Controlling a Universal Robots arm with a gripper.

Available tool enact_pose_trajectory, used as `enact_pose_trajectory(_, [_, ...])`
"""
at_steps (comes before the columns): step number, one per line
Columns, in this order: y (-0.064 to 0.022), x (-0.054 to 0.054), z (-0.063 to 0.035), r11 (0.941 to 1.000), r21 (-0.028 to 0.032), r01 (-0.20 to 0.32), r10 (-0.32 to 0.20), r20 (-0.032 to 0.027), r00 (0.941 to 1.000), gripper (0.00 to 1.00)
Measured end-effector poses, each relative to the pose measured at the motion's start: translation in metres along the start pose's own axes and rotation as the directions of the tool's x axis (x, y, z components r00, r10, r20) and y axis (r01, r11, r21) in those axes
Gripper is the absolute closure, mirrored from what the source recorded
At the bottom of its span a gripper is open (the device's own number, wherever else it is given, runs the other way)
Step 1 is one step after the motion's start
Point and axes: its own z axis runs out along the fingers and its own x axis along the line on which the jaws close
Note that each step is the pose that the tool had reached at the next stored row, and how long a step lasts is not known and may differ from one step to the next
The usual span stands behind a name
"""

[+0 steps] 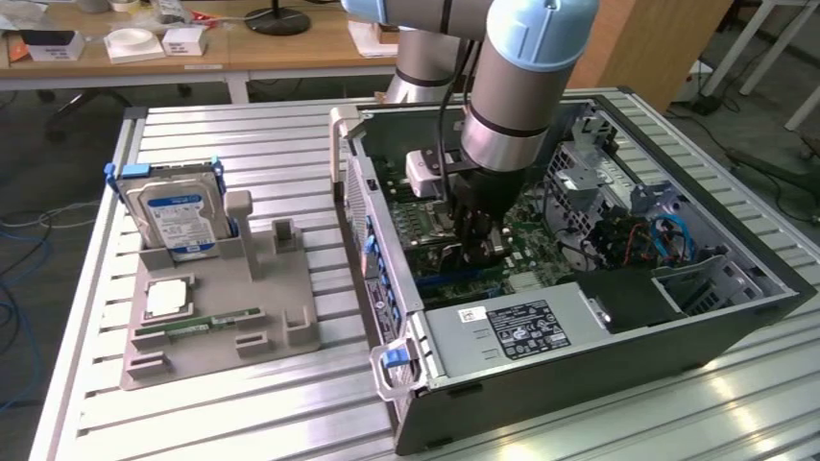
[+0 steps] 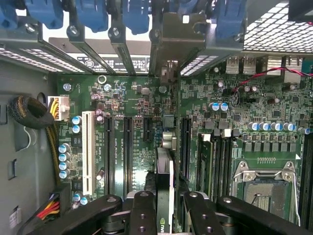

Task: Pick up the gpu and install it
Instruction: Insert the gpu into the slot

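Observation:
My gripper (image 1: 471, 252) reaches down into the open computer case (image 1: 717, 317), low over the green motherboard (image 1: 539, 240). In the wrist view the gpu (image 2: 165, 181) stands edge-on between the black fingers (image 2: 143, 210), and the gripper (image 2: 166, 218) is shut on it. The card runs along the motherboard (image 2: 122, 98) between the long black expansion slots, toward the metal bracket openings at the case's rear wall (image 2: 168, 44). Whether its lower edge sits in a slot I cannot tell.
A white slot (image 2: 89, 152), memory sticks and the CPU socket (image 2: 266, 188) flank the card. A cable bundle (image 2: 29, 112) lies beside the board. Outside the case, a grey fixture (image 1: 276, 298) holds a hard drive (image 1: 180, 216), a processor (image 1: 167, 298) and a memory stick (image 1: 205, 322). The power supply (image 1: 513, 331) sits at the case's near end.

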Motion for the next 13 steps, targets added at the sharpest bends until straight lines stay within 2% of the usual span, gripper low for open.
enact_pose_trajectory(13, [0.0,0.0004,0.0012,1.0,-0.0002,0.002,-0.002,-0.0002,1.0,0.73])
